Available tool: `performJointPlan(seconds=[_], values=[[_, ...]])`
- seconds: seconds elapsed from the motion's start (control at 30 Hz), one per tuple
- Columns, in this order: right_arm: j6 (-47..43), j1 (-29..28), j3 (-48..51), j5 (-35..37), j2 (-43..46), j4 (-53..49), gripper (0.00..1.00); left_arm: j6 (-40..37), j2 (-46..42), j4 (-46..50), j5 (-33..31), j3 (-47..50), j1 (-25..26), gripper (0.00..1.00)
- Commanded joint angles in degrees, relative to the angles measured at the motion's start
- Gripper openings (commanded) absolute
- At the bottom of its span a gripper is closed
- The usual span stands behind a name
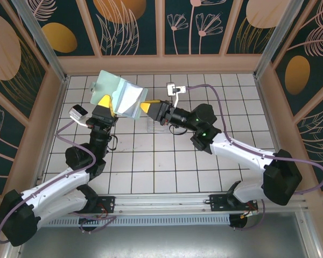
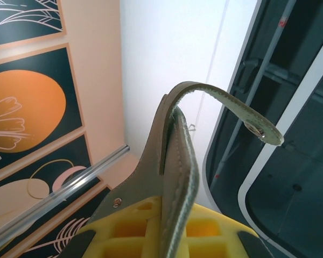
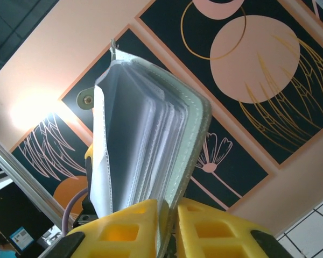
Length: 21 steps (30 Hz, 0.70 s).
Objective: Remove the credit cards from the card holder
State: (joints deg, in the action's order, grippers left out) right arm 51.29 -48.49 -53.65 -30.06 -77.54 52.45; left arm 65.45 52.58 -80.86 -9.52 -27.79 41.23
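The card holder (image 1: 121,94) hangs open in the air over the back of the tiled floor, grey-green outside and pale inside. My left gripper (image 1: 105,103) is shut on its left cover. In the left wrist view that cover (image 2: 175,161) rises edge-on from between the yellow fingers (image 2: 134,226), and its snap strap (image 2: 258,129) curls over to the right. My right gripper (image 1: 145,108) is closing on the right cover. In the right wrist view the holder's (image 3: 194,123) stacked clear sleeves fan out above the gripper (image 3: 169,215). No credit cards can be seen inside the sleeves.
A white tiled floor (image 1: 151,161) lies below, boxed in by peach walls (image 1: 161,63) with dark patterned panels. A faint clear tray (image 1: 157,127) seems to lie on the tiles under the right wrist. Both arms reach in from the near edge.
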Motion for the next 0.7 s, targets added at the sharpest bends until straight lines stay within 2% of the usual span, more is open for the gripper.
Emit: performJointPlan(seconds=[0.0, 0.2, 0.47, 0.6, 0.67], values=[[0.3, -0.94, -0.84, -0.79, -0.81, 6.06, 0.11, -0.22, -1.11, -3.47, 0.29, -1.32, -0.28, 0.0], [-1.45, -2.23, -0.72, -1.22, 0.74, 9.95, 0.05, -1.67, -2.77, -1.57, -1.48, 0.05, -0.27, 0.0], [-8.04, -4.26, -4.06, -4.49, 1.69, 7.57, 0.0, -3.37, -2.97, 3.92, -1.32, 0.03, -0.25, 0.0], [-13.24, -5.71, -5.09, -5.58, 2.43, 6.44, 0.01, -3.97, -2.57, 7.49, -0.59, -0.95, -0.22, 0.0], [-14.55, -6.05, -6.08, -5.53, 2.65, 4.49, 0.04, -4.1, -2.4, 7.56, -0.68, -0.81, -0.28, 0.0]])
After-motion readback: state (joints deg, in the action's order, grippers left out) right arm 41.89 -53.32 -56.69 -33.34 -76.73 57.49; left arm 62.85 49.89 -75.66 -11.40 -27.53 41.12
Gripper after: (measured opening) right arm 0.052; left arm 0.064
